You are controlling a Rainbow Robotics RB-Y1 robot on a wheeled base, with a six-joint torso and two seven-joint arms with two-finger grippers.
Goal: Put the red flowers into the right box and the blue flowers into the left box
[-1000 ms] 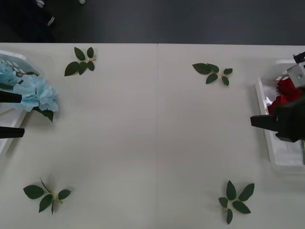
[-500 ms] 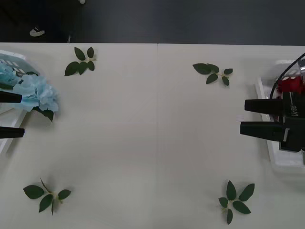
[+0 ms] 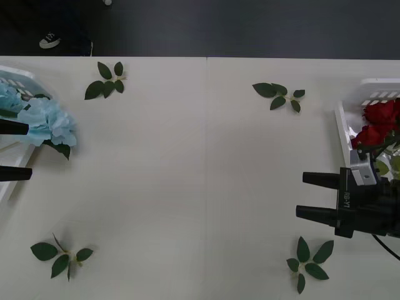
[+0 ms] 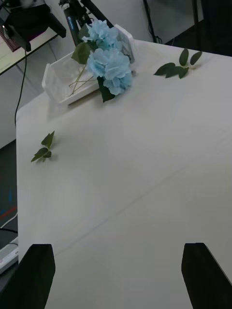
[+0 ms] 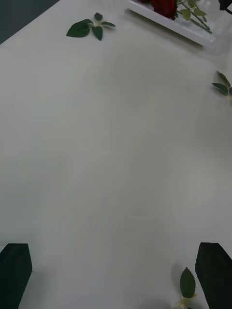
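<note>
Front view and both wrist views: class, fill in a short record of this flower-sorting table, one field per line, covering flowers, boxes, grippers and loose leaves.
red flowers: lying in the right box
blue flowers: in the left box, one head overhanging its rim onto the table
right gripper: open, empty, beside the right box
left gripper: open, empty, at the left box
leaf sprigs: four, loose on the table

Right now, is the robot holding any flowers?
No. The right hand is open and empty beside the white tray of red roses. The left hand is open too, holding nothing.
</note>
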